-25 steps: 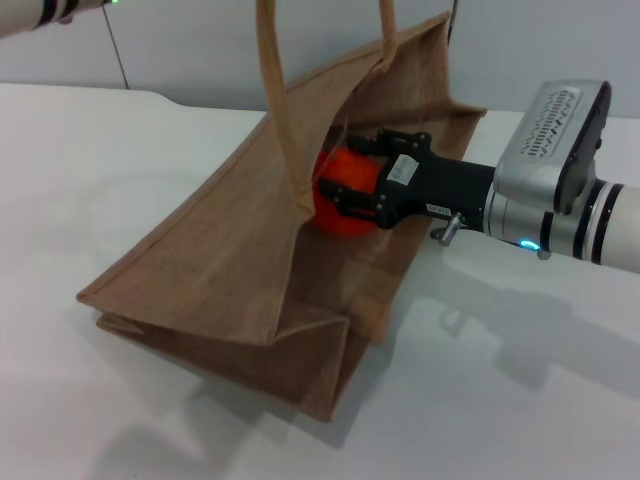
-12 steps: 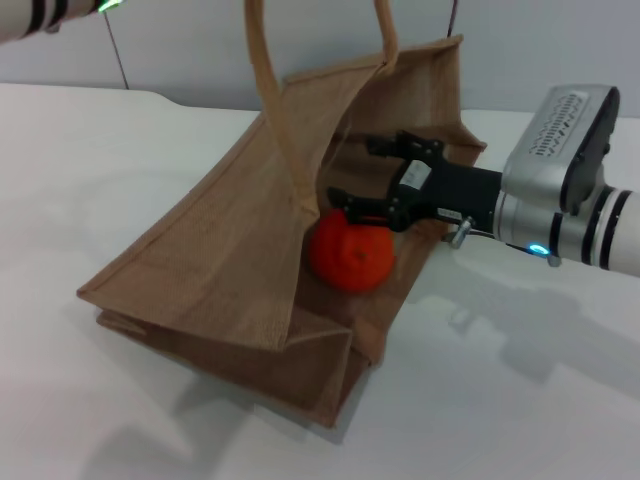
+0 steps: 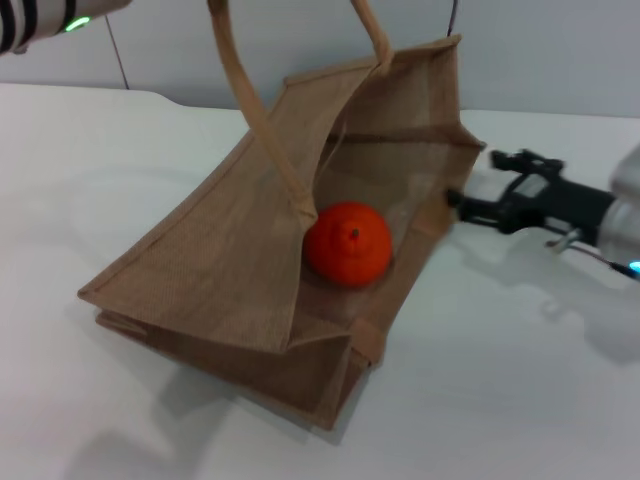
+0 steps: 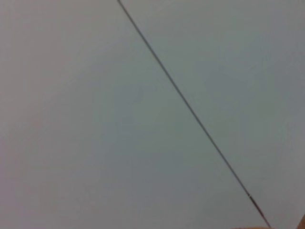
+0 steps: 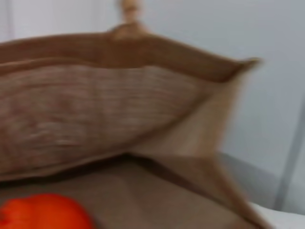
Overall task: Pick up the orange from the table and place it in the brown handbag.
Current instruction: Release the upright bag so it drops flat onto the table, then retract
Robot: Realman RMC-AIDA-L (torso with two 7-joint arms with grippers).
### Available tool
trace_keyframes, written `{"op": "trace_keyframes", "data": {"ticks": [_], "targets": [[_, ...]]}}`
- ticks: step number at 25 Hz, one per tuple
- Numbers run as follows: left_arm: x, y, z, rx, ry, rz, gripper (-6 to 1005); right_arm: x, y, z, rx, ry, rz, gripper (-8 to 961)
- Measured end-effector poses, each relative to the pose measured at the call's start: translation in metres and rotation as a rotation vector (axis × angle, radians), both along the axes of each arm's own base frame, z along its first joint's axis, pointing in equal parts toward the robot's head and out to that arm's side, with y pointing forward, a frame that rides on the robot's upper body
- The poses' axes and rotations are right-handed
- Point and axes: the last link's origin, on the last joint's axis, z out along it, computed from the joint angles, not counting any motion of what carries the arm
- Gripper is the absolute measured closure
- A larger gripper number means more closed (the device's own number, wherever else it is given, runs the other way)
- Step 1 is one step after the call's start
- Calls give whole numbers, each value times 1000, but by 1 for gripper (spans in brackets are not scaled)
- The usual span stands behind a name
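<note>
Head view shows the orange (image 3: 348, 243) lying loose inside the brown handbag (image 3: 210, 270), resting on the lower side panel just inside the mouth, touching the near wall fold. The bag lies tilted on the white table (image 3: 520, 390), its mouth facing right, and one handle (image 3: 262, 125) is pulled up towards the left arm (image 3: 40, 18) at the far left top corner; its gripper is out of sight. The right gripper (image 3: 497, 184) sits just outside the bag's rim on the right, fingers spread apart and holding nothing.

As I judge it, the fruit is in, but not safely. It is round, smooth and sits close to the open mouth on a sloping panel, so it could roll back out onto the table if the bag shifts. If the left arm lets the handle drop or tugs it, the wall could sag and nudge the orange. The right gripper's fingers are near the rim and could snag the jute.
</note>
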Motion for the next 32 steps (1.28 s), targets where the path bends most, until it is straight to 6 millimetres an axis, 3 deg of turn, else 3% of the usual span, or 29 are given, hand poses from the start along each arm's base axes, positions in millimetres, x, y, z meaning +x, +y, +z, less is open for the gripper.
{"op": "trace_keyframes", "data": {"ticks": [5,10,18,21,24,32], "targets": [[-5,0,0,7,-1,15,889,27,3,33,111,38,-95,61],[-17,5,-3,14,-59,57,888,41,6,57,210,95,-155,61],[-42,12,-10,24,-184,131,888,45,1,61,265,118,-158,61],[-60,15,-19,1,-224,180,888,49,-2,62,270,123,-170,61],[-75,17,-31,-18,-226,216,791,51,-4,62,269,125,-177,61],[-91,25,-44,-28,-228,252,522,50,-6,55,256,129,-183,61]]}}
